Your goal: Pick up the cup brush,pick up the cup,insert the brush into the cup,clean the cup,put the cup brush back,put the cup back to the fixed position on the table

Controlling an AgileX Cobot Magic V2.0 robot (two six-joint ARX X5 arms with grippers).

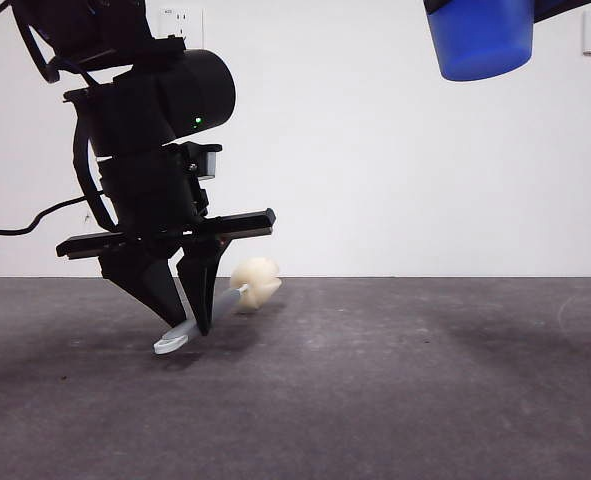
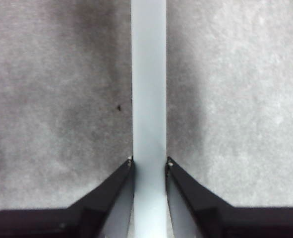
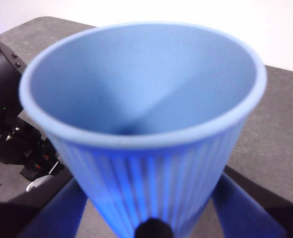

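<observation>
The left gripper (image 1: 197, 322) is down at the worktop (image 1: 395, 380), its fingers (image 2: 114, 186) clenched on the grey handle of the cup brush (image 1: 237, 296); the white tip is just above the surface, and the cream sponge head tilts up just beyond the fingers; the right gripper (image 3: 151, 218) holds the cup (image 1: 480, 38) high at the upper corner, well apart from the brush, fingers grasping its ribbed wall, open mouth facing the wrist camera.

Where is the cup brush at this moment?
In the front view, the cup brush is low on the left, tilted over the table, its handle gripped by the left gripper.
</observation>
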